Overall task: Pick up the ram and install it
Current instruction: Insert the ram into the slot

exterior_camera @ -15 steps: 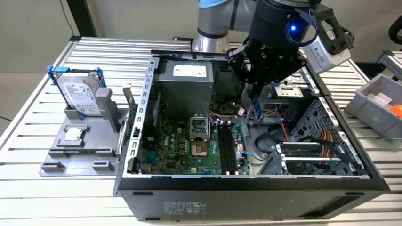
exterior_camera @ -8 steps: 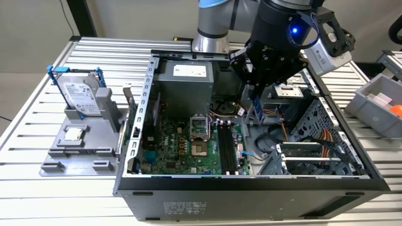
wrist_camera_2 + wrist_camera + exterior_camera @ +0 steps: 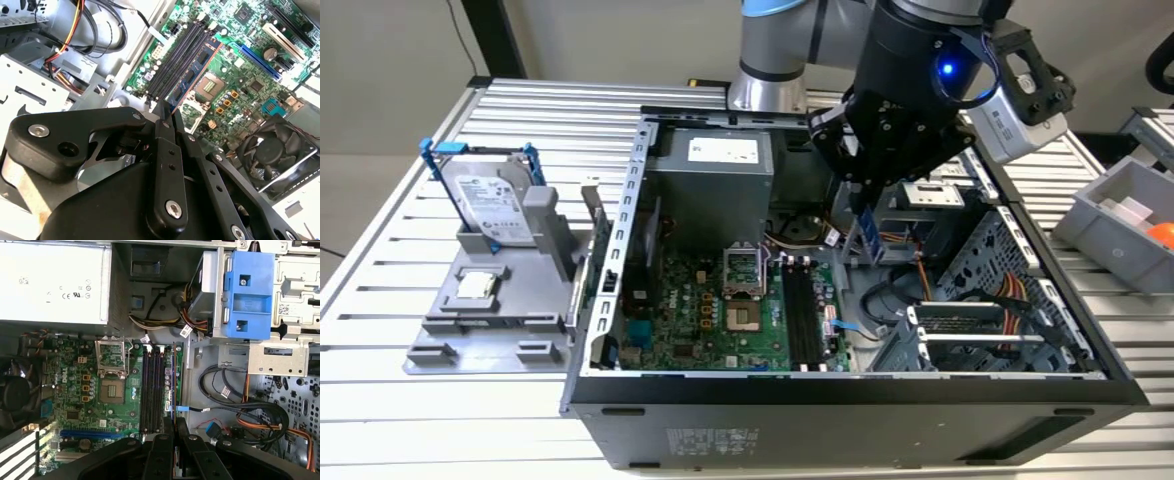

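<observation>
Exterior view, from its left: hard drive [image 3: 494, 205] on a grey stand [image 3: 440, 352], then the open case [image 3: 854, 420], with the arm [image 3: 921, 60] angled down into it. The gripper [image 3: 866, 208] is clamped narrow on the ram [image 3: 867, 240], which hangs upright above the motherboard [image 3: 720, 320].

The second wrist view shows the ram's blue-green face with dark chips, pinched between 2 fingers [image 3: 167, 160]. The first wrist view shows the ram edge-on, parallel to the black slots [image 3: 152, 390].
</observation>
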